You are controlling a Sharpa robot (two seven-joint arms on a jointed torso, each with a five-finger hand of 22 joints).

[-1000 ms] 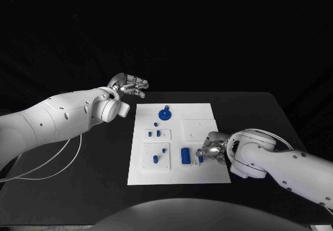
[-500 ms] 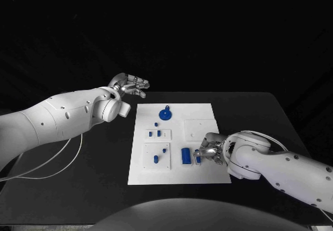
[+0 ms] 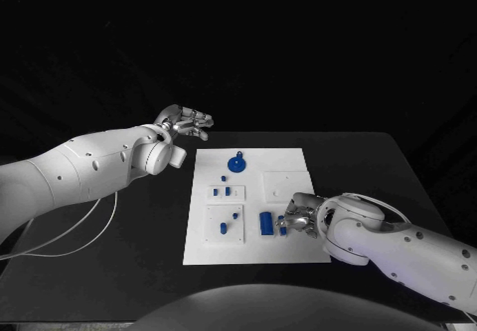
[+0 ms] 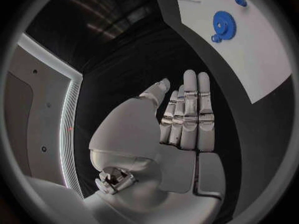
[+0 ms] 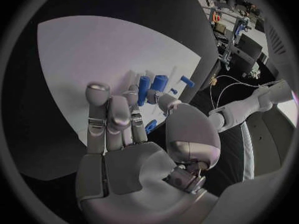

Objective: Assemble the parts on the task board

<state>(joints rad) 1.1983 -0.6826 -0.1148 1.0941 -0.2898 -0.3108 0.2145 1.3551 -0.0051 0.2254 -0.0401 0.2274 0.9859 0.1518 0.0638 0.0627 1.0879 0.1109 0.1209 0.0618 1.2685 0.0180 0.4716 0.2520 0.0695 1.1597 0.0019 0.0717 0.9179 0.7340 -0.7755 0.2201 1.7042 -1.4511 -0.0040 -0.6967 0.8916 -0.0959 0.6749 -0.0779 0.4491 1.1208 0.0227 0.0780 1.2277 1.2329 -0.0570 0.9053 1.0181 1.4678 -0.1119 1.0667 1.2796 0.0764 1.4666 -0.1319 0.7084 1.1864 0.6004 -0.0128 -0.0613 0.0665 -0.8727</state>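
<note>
While the left hand [image 3: 185, 121] hung above the black table [image 3: 119, 234] off the far left corner of the white task board [image 3: 298, 252], its fingers [image 4: 187, 112] lay straight and close together with nothing between them. The right hand [image 3: 302, 216] sat low over the board's right side, near its front half, and pinched a small blue peg [image 3: 283, 229] between its thumb and fingertips, the peg standing just beside a larger blue block [image 3: 267, 223]. From the right wrist camera, that peg [image 5: 144, 89] appeared upright against the fingers [image 5: 118, 117], with a second blue piece [image 5: 159, 82] next to it; whether the peg already touched the board could not be told. A blue gear [image 3: 236, 164] lay flat near the board's far end. Smaller blue parts [image 3: 225, 191] rested on the 2 raised white plates along the board's left half.
</note>
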